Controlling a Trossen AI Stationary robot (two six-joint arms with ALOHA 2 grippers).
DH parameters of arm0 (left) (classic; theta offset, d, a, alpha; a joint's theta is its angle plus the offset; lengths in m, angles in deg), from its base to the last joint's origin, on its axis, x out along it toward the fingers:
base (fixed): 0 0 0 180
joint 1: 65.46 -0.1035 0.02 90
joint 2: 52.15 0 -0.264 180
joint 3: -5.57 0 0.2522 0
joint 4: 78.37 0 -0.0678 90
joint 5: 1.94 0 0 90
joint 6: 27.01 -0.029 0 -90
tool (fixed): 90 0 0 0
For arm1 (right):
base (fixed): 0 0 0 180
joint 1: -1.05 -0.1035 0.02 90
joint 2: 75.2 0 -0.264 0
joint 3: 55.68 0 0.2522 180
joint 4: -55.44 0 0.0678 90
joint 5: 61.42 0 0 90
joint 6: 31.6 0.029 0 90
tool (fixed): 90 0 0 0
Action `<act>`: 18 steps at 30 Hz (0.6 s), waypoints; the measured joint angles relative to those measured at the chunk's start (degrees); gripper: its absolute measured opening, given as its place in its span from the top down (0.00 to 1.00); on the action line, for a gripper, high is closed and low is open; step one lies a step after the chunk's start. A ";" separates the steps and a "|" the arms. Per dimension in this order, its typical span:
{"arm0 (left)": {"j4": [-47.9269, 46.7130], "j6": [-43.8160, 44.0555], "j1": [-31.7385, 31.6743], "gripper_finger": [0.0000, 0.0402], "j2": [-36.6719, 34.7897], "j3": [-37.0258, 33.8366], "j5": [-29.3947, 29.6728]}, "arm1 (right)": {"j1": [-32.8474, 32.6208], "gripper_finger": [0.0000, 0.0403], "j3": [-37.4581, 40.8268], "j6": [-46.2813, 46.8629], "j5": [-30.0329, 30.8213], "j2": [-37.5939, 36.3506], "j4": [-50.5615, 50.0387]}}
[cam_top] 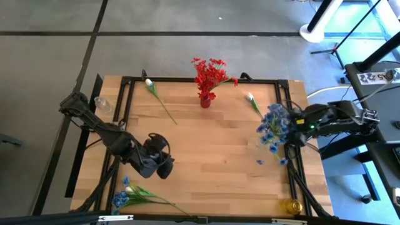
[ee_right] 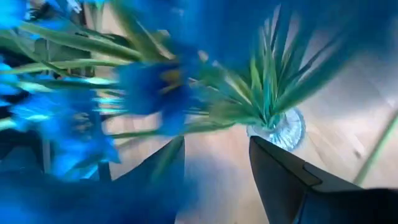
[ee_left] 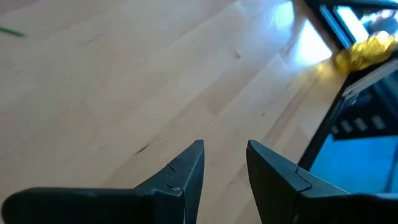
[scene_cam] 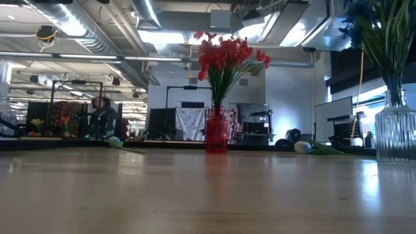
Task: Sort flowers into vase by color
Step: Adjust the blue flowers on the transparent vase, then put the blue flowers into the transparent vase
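Note:
Red flowers stand in a red vase at the table's far middle. Blue flowers stand in a clear ribbed vase by the right edge. My right gripper hovers part open among those blossoms, grasping nothing. Two white sprigs lie flat near the far edge. A bunch of blue and white sprigs lies at the near left corner. My left gripper is open over bare wood, right of that bunch.
A clear empty vase stands at the far left edge and a yellow vase at the near right corner. Loose blue petals lie near the blue vase. A black frame runs round the table. The middle is bare wood.

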 joint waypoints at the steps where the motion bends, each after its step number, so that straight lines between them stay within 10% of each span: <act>1: 0.18 -0.67 0.38 0.71 0.71 0.00 -0.03 | 0.00 0.56 -1.53 0.00 -0.25 -0.02 -1.36; 7: 1.38 4.22 2.19 0.71 5.17 0.00 -6.43 | 0.00 0.56 -11.52 0.37 0.88 0.00 -10.23; 18: 11.95 54.44 11.41 0.71 15.75 0.00 -24.34 | 0.00 0.56 -27.87 -0.19 18.40 -0.03 -15.15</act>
